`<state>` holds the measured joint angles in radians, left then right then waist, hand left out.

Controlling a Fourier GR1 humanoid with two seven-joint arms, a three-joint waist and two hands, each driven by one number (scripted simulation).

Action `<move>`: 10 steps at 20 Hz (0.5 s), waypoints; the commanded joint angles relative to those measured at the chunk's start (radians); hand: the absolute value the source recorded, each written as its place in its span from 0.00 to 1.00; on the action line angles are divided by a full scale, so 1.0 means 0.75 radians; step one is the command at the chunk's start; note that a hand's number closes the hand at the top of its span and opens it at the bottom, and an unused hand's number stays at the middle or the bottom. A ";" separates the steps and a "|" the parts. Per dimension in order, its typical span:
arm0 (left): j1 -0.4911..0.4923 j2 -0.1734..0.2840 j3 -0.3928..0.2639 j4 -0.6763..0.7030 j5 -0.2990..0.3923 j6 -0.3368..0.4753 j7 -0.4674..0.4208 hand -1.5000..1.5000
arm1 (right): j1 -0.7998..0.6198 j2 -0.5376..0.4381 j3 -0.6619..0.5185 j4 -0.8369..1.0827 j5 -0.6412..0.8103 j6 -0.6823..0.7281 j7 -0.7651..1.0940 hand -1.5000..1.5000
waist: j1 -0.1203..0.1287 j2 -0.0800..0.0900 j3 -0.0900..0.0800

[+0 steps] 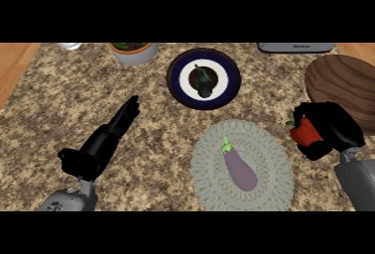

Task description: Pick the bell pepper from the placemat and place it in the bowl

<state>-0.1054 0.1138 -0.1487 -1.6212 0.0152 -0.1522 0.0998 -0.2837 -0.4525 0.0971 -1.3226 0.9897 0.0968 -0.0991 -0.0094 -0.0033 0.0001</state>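
While right robot hand (pixel 331 130) curls round bell pepper (pixel 304 132), pepper sits off placemat (pixel 242 166), held just right of its edge. Wooden bowl (pixel 344 92) lies directly beyond hand, up-right, close by. Eggplant (pixel 239 169) remains on placemat. Left robot hand (pixel 110 133): fingers straight, idle, far across worktop (pixel 88 84).

left hand (pixel 110 136) open, fingers straight, right hand (pixel 331 126) curled closed
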 commanded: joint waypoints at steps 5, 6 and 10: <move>0.013 -0.004 0.010 0.038 -0.026 0.011 -0.048 0.50 | -0.103 0.012 -0.331 -0.273 -0.355 0.030 0.035 1.00 | -0.009 -0.003 -0.001; -0.003 -0.015 -0.014 -0.026 -0.018 0.006 0.017 0.50 | -0.053 0.055 -0.345 -0.288 -0.390 0.018 0.052 1.00 | -0.005 -0.003 0.000; 0.061 0.005 0.002 0.084 -0.037 -0.036 -0.136 0.50 | -0.114 0.019 -0.449 -0.261 -0.475 0.094 0.126 1.00 | 0.010 0.004 -0.001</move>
<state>-0.0809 0.1137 -0.1462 -1.6147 0.0021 -0.1584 0.0696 -0.3203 -0.4231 -0.1605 -1.5147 0.7152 0.1103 -0.0529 -0.0084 -0.0034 -0.0002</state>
